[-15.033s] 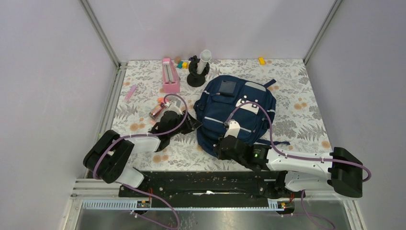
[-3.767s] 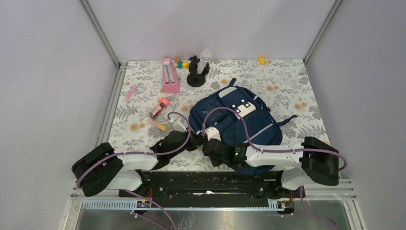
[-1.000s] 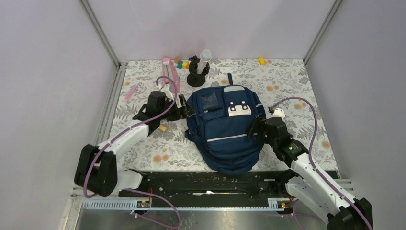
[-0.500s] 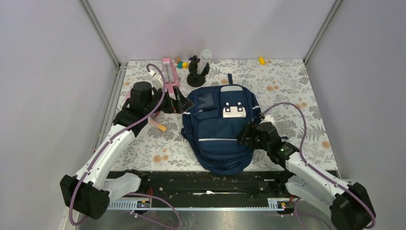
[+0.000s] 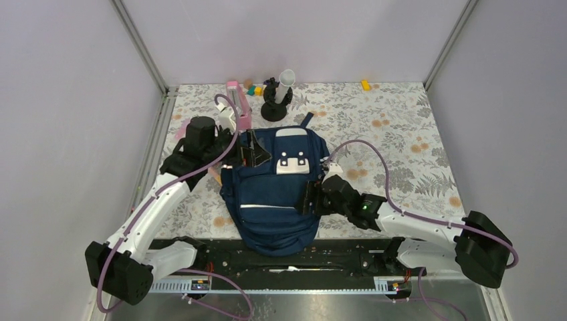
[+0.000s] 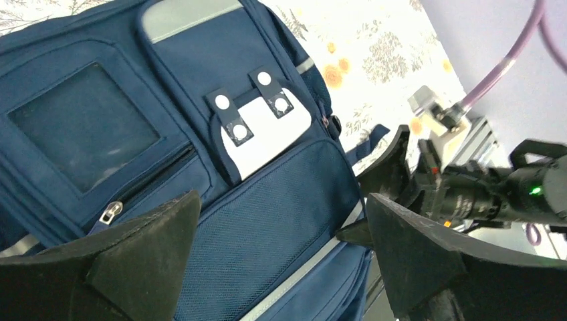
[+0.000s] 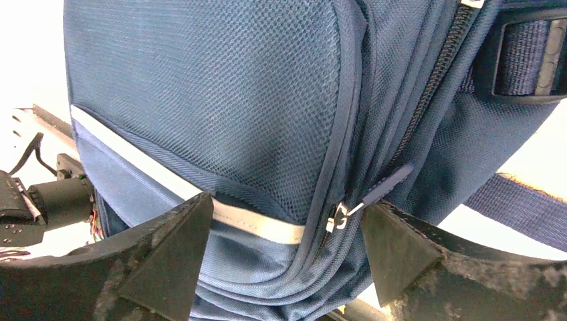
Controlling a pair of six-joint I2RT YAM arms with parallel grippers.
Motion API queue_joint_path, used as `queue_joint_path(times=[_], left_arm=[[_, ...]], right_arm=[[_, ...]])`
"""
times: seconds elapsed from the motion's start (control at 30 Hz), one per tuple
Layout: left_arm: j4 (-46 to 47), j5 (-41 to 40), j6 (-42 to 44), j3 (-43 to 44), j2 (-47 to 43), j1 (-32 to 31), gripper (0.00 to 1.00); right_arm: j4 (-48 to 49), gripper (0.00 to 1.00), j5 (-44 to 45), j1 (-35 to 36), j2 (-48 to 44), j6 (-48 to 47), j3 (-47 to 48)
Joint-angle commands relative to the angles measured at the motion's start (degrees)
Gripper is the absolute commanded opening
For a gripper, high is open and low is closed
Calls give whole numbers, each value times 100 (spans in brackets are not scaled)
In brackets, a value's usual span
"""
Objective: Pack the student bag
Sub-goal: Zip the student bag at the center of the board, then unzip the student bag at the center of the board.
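Floral table (image 5: 414,134) | student bag (image 5: 267,214) overhanging near edge | pink box (image 5: 234,93) far-left

Overhead view, wrist views near, sharing bag (image 5: 267,224)

Student bag (image 5: 267,194) farther left and nearer; right fingers (image 7: 401,257) now alongside, perhaps touching.
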Motion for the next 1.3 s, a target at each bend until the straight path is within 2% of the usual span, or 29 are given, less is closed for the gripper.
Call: queue_joint_path(times=[0.0,0.1,0.23,0.3,0.43,0.57,0.7,0.83,0.9,1.0,1.17,1.27], left_arm=[[123,81,709,-75,-233,-301,99],[-85,-177,833,-57,-104,-498,99],[-148,-519,569,-219,-70,-494,99],[-86,-472,427,-347,-155,-450,99],[-16,63,548,-520,-312,-414,99],[-634,-260,805,-324,-83,-395,99],[-518,-391,578,-466,96,-95,99],[-357,-250,505,-533,81,179,99],[-388,-322,551,-507,68,238,99],[-497,-547,616,-500,94,308,99],[-549,-502,674,-543,95,375,99],[-564,-607,704,-534,4,393,99]], right_arm=[[-663,94,261,131,-582,-605,510],[-1383,99,641,-148,-1191,-1064,623],[-1684,99,21,-1113,-1726,-1538,431],[-1576,96,-213,-1437,-1887,-1890,258],[-1099,94,-384,-1506,-2024,-2828,-185],[-647,93,-517,-1865,-1760,-2858,-349],[-255,83,-993,-2404,-1094,-2128,-103],[151,74,-1053,-2458,-464,-716,342],[803,68,-1101,-2433,-338,77,196],[1304,68,-722,-2370,-217,1042,68],[1288,67,-290,-2339,217,1671,124],[1308,62,-142,-2336,320,2073,56]])
